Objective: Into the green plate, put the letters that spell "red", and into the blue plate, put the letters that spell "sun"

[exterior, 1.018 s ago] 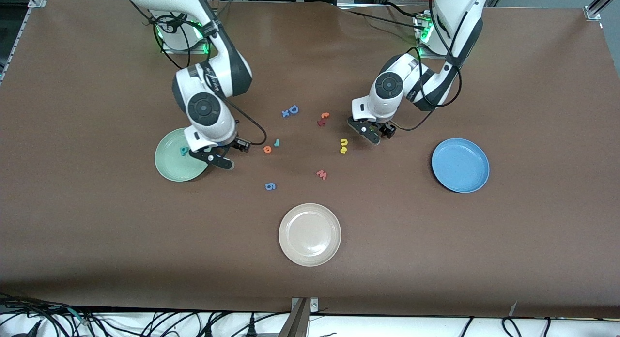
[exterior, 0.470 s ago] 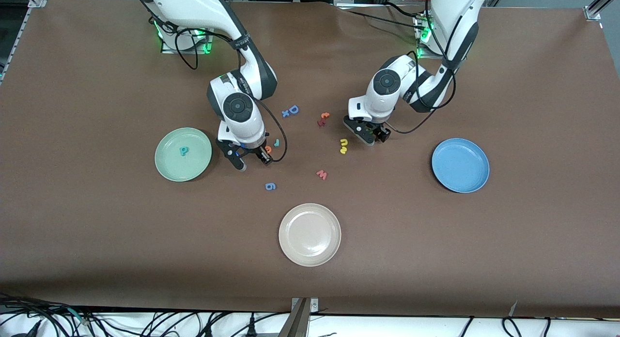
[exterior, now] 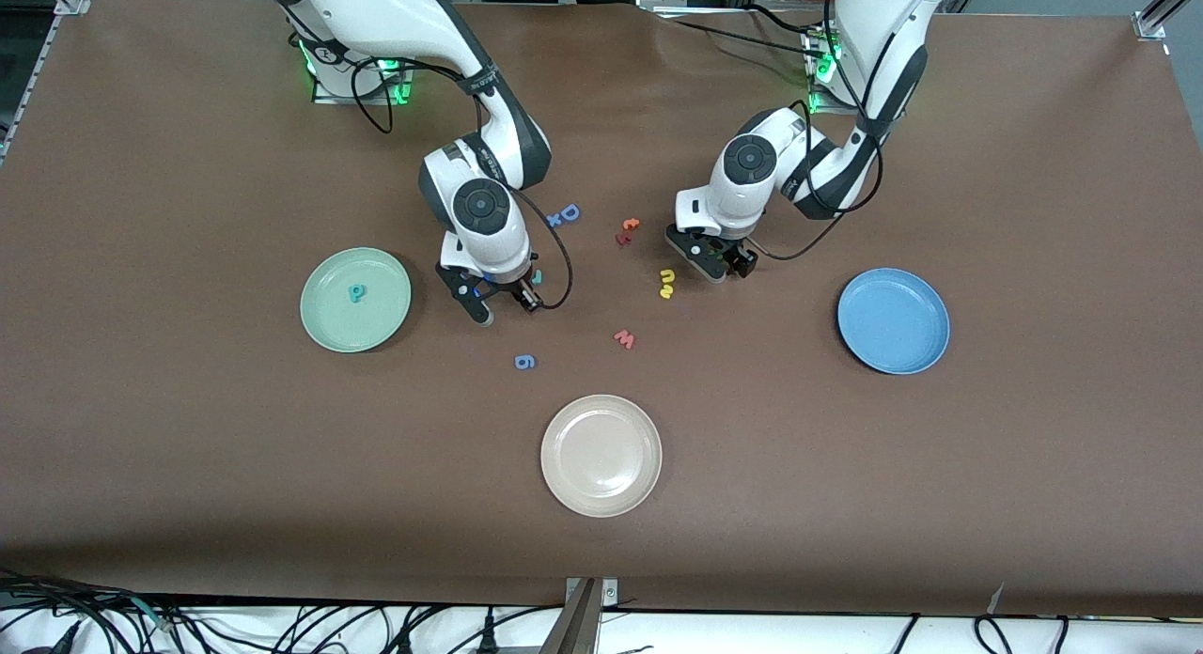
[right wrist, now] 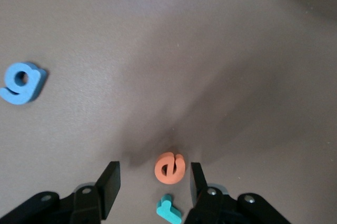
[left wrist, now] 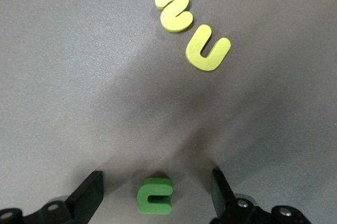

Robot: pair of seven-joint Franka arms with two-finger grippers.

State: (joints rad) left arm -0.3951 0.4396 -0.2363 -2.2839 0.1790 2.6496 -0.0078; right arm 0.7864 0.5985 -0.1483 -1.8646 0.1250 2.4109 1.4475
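Straddling the orange "e" (right wrist: 169,167), the right gripper (right wrist: 152,184) has its fingers spread, the teal "r" (right wrist: 168,209) beside it; the front view hides only the "e" under the wrist. The left gripper (left wrist: 157,192) is spread around the green "u" (left wrist: 155,195), with the yellow "s" (left wrist: 174,9) and "n" (left wrist: 207,51) at one o'clock. The teal "d" (exterior: 356,293) lies in the green plate (exterior: 329,330); the blue plate (exterior: 893,320) holds nothing.
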